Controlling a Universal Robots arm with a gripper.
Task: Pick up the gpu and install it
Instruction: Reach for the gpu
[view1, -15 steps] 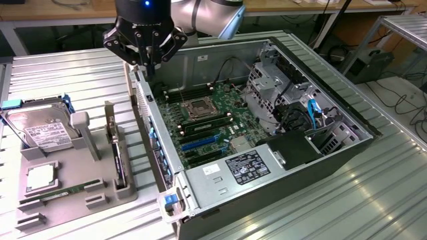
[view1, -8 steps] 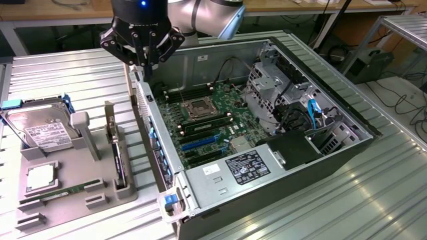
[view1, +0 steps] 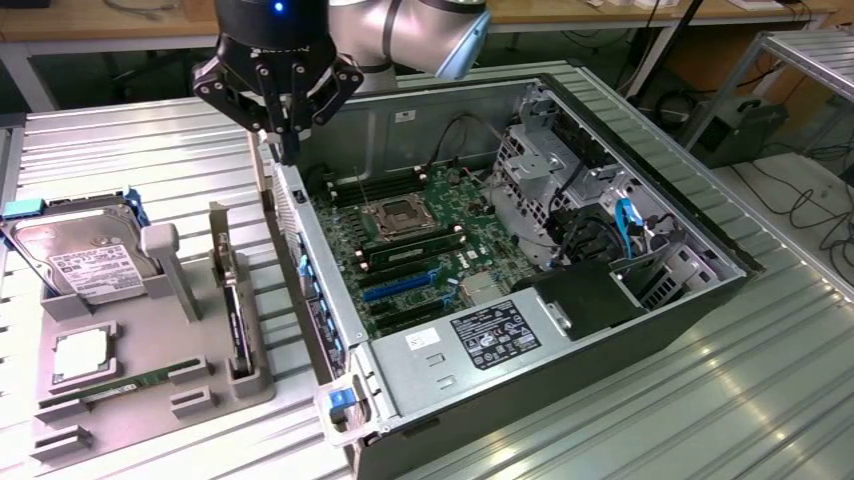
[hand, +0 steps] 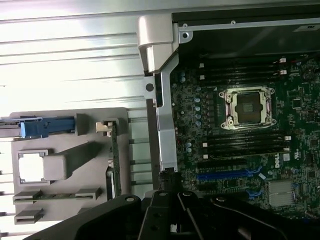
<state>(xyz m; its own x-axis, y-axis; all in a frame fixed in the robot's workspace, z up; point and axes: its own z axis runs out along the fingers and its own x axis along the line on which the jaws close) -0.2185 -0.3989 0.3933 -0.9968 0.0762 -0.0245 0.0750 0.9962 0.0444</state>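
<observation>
Downward — fingers (view1: 283, 135) together above case wall (view1: 300, 240)

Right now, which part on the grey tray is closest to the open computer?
The gpu: the thin dark card standing on edge beside the computer case. The hard drive, square chip and green RAM stick sit farther away.

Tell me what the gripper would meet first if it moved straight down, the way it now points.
Probably the top edge of the computer case wall, directly beneath the gripper, though depth is unclear. The gpu stands aside in its tray.
</observation>
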